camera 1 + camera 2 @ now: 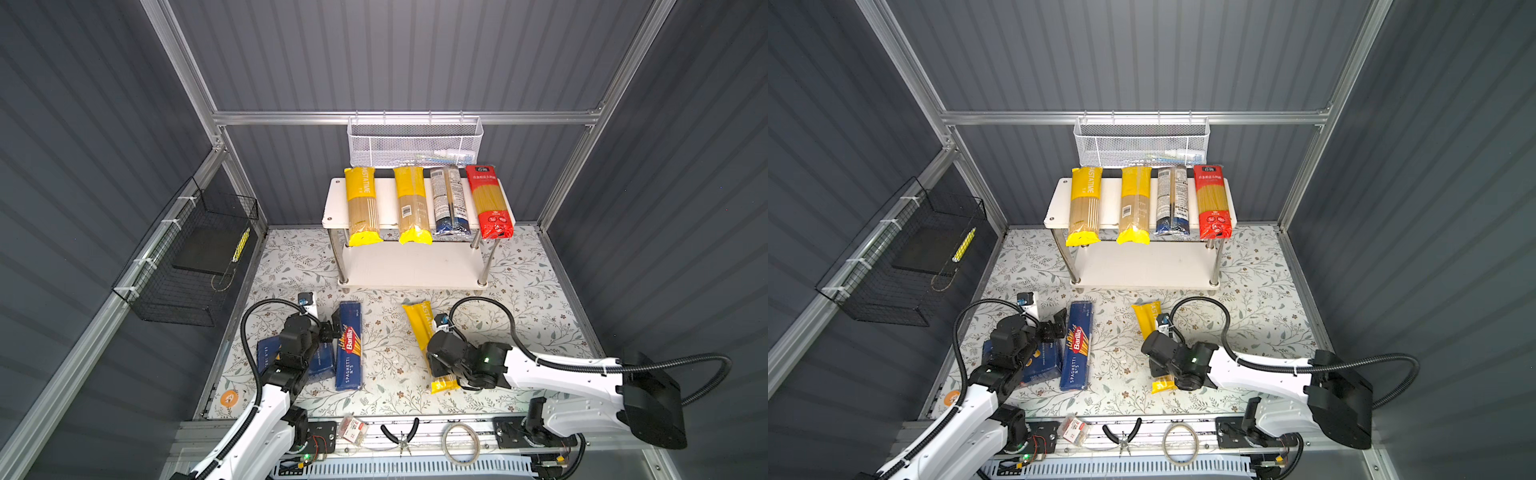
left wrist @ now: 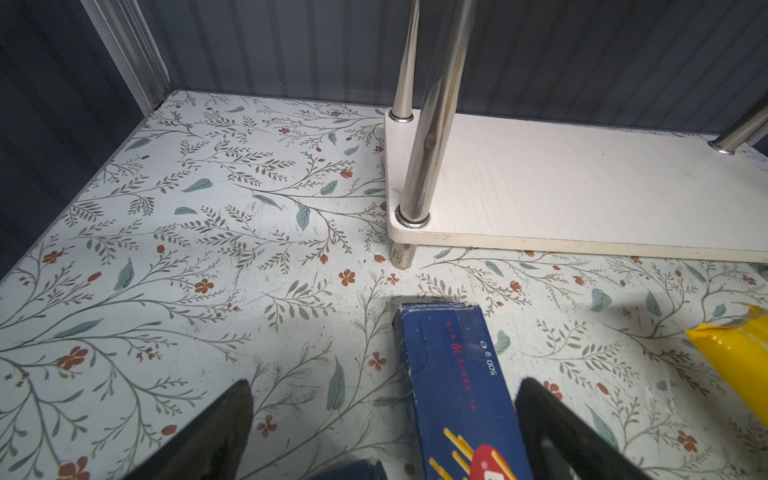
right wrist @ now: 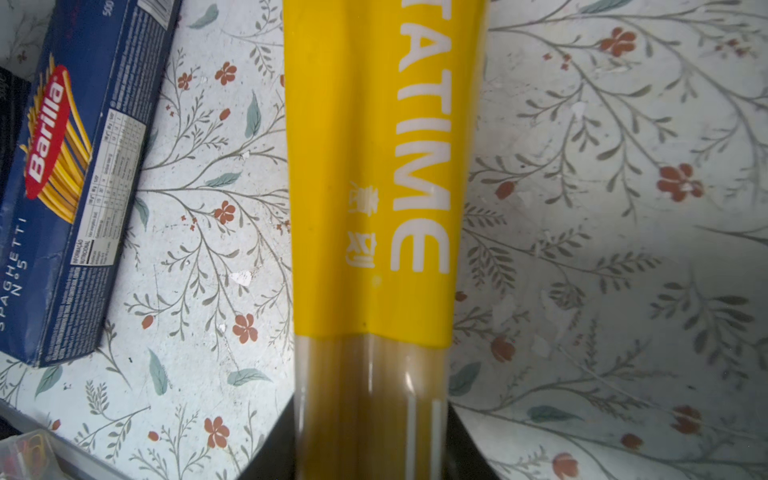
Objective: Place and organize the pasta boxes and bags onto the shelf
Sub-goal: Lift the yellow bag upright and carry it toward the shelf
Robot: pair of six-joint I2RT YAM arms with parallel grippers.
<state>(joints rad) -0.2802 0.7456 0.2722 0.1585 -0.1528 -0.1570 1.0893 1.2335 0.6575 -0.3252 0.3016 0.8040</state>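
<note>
We log table (image 1: 519,299): white ground, grey-green leaf sprigs, rust-red flowers.
Shelf (image 1: 415,266): cream boards, chrome legs.
On top board we list: yellow-tan bag (image 1: 362,195); second yellow-tan bag (image 1: 411,195); navy-silver bag (image 1: 451,201); red bag (image 1: 490,201), white print, tan window.
Barilla box (image 1: 349,347): navy, red oval logo, yellow strands, white lettering.
Loose yellow bag (image 3: 374,166): yellow, white lettering, clear part showing tan strands.
Mesh basket (image 1: 415,143): white.
Wire basket (image 1: 187,266): black.
Walls (image 1: 415,54): we note dark grey ribbing.
</note>
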